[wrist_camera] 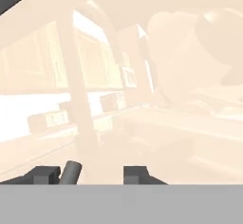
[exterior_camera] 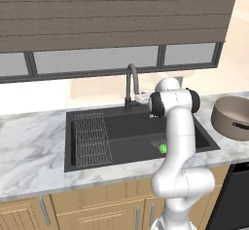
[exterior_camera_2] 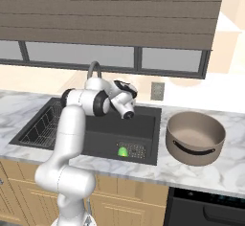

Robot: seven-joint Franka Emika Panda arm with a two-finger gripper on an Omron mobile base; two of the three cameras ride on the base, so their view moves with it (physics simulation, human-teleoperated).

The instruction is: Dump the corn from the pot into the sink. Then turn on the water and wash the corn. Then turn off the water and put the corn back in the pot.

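Gripper (exterior_camera_2: 128, 115) sits at the faucet (exterior_camera: 132, 80), fingers apart around a grey bar, seemingly its handle. Corn (exterior_camera_2: 123, 151) lies below in the sink (exterior_camera: 121, 131); pot (exterior_camera_2: 195, 136) stands on the counter.

White arm rises from base, upper link near upright, elbow bent at top. Forearm folds level, dark joint rings at elbow and wrist. In left base view wrist cluster sits at 12 o'clock of upright link. In right base view wrist turns toward 3 o'clock, hand angled slightly down. Tool (wrist_camera: 90, 174): two dark fingertips (wrist_camera: 46, 174) at 6 o'clock of hand view, gap between, nothing held.
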